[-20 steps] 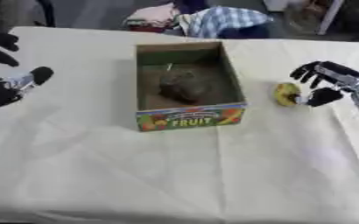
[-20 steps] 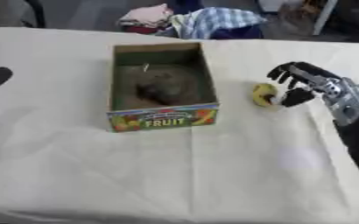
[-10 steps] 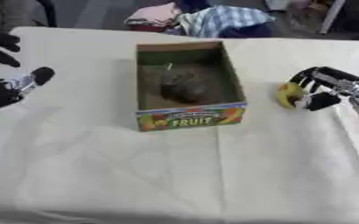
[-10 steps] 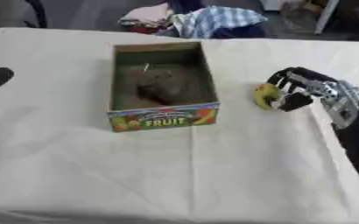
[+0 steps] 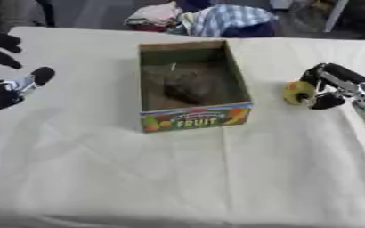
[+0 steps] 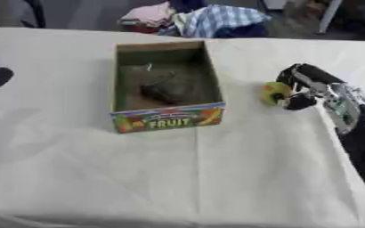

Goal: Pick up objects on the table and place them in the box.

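Yellow round object (image 5: 299, 92) sits clasped in right hand (image 5: 330, 85).

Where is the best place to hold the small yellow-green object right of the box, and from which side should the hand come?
Grip the yellow-green object across its rounded sides, coming from the right. It looks small and round, lies right of the box, and the right hand already curls around it from that side. A pinch between thumb and fingers seems best.

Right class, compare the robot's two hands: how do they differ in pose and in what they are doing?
The right hand curls round a small yellow object right of the box; the left hand holds nothing. The right sits over the table near the box; the left rests at the left edge. Both are black.
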Motion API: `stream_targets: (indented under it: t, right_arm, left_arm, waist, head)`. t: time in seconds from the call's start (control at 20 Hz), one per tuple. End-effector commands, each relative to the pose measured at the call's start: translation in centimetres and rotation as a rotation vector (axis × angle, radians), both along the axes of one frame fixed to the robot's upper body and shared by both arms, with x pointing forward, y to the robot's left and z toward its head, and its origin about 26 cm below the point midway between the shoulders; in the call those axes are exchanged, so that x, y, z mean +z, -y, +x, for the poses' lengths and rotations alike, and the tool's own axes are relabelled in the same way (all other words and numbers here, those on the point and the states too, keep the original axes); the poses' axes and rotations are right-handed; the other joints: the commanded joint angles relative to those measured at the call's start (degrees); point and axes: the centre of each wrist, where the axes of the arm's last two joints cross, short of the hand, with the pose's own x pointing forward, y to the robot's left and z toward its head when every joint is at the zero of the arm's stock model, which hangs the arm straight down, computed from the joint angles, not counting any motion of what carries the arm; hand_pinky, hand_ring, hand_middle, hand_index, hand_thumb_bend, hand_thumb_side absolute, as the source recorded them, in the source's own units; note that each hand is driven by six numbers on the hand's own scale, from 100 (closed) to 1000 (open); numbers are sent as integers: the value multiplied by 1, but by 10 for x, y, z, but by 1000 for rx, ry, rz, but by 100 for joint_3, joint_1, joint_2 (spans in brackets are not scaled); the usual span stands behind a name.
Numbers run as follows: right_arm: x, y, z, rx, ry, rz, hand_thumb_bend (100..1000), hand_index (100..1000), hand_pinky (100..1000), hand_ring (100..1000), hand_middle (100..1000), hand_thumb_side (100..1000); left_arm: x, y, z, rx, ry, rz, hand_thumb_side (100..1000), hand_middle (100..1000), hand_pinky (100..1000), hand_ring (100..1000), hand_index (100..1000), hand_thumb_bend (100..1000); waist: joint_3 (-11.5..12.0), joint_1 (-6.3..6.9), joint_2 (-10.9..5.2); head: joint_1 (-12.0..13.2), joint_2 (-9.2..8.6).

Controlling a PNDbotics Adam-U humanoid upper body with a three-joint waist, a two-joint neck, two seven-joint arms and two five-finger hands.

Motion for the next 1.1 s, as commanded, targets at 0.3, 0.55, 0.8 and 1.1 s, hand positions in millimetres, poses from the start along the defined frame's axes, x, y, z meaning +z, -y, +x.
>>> stream_targets:
  t: [0.3, 0.55, 0.8, 1.1]
  right_arm:
    - [63, -8, 5, 58, 246, 31, 100, 164, 504, 498, 431, 100]
    - [111, -41, 13, 147, 335, 69, 100, 167, 509, 501, 435, 100]
    - [129, -86, 30, 212, 346, 69, 100, 172, 516, 508, 442, 100]
    - [112, -130, 50, 240, 293, 64, 100, 178, 520, 513, 449, 100]
  left_arm:
    - [6, -5, -1, 2, 18, 11, 491, 589, 685, 531, 724, 768]
    - [3, -6, -1, -7, 4, 21, 490, 590, 686, 532, 724, 765]
    - [-1, -2, -1, -29, -13, 26, 487, 591, 687, 532, 724, 758]
    - [2, 10, 3, -82, -6, 21, 476, 590, 685, 532, 720, 750]
  waist:
    - [-49, -23, -145]
    - [-47, -54, -228]
    - [25, -73, -310]
    - [240, -59, -307]
  head:
    - [44, 28]
    - [33, 28]
    - [-13, 28]
    - [-132, 28]
